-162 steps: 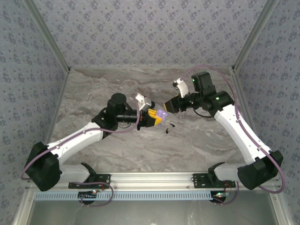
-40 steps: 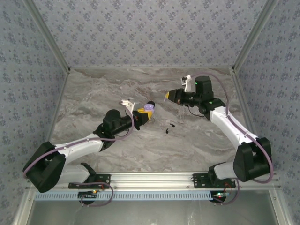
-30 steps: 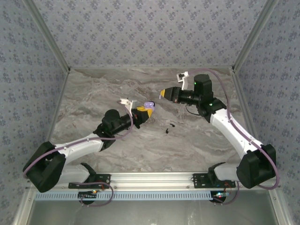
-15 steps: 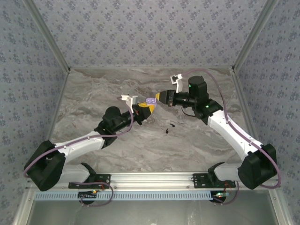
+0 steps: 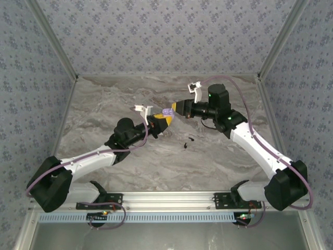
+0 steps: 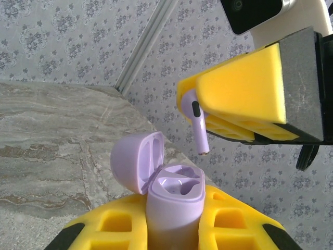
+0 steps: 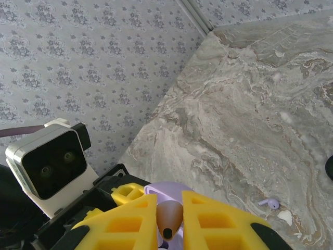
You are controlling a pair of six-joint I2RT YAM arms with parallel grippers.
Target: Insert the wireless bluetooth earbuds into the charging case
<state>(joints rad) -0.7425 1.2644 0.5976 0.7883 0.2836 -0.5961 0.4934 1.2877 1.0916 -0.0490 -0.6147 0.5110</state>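
**Earbud held above the open case**

On my left wrist feed, the left gripper [image 6: 174,224] is clenched on the charging case [image 6: 174,200], a lilac one standing upright between the yellow fingers. Its lid [image 6: 138,161] is flipped open and leans toward 10 o'clock. I can see two wells in the case, and both look bare. The lower half of the case shows between the finger pads.

The right gripper [image 5: 176,108] is grasping a lilac earbud [image 6: 197,127] by its head, with the stem pointing down. The earbud hangs at about 1 o'clock from the case mouth, close to it but not touching. From above, the two grippers meet nose to nose near the middle of the table [image 5: 104,104], with the right one at 2 o'clock from the left.

On the right wrist feed, a second earbud [image 7: 269,203] lies loose on the marble at 4 o'clock in the frame. A small white fleck [image 7: 284,214] sits just beside it, and I cannot tell what it is. A dark rounded thing [image 7: 330,167] is cut off at the 3 o'clock edge. In the top view, two tiny dark specks [image 5: 186,141] lie at 5 o'clock from the grippers, too small to identify.
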